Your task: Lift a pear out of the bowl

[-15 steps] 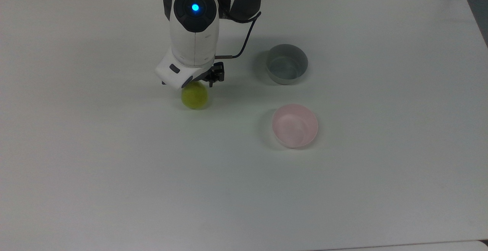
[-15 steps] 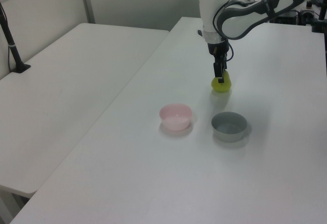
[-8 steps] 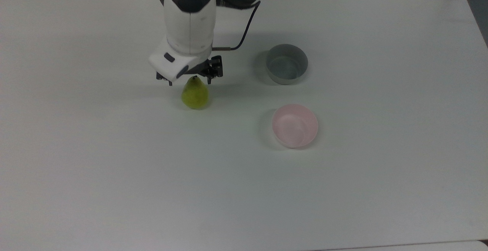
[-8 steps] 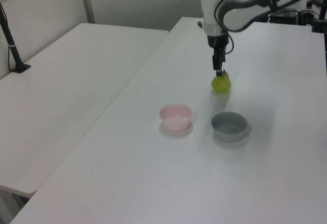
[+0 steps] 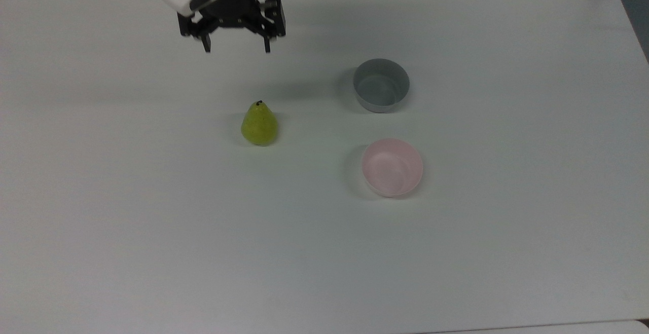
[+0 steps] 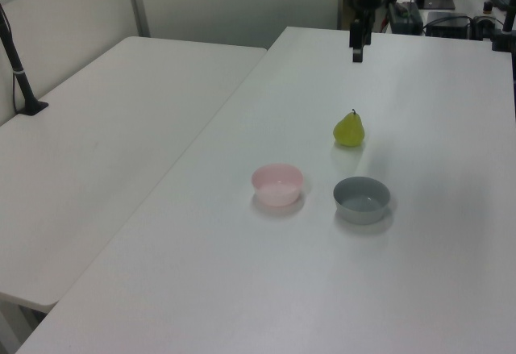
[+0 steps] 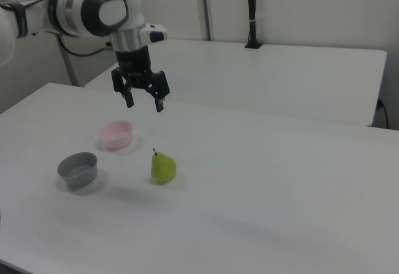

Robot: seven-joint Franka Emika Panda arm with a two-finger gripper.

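The gripper (image 5: pixel 236 47) has lifted away from the pear (image 5: pixel 259 124) since a second ago, rising clear and pulling toward the far edge in the top view.

The pear stands upright on the white table (image 5: pixel 152 222), stem up, outside both bowls and untouched. The pale pink bowl (image 5: pixel 392 167) sits well apart to the top view's right and slightly nearer, with nothing inside it; the grey bowl (image 5: pixel 381 85) lies just beyond it, also to the pear's right. The gripper hangs in the air above the table, its fingers spread wide and carrying nothing, fingertips pointing down; in the right view it (image 7: pixel 144 105) hovers well above the pear (image 7: pixel 163 166).
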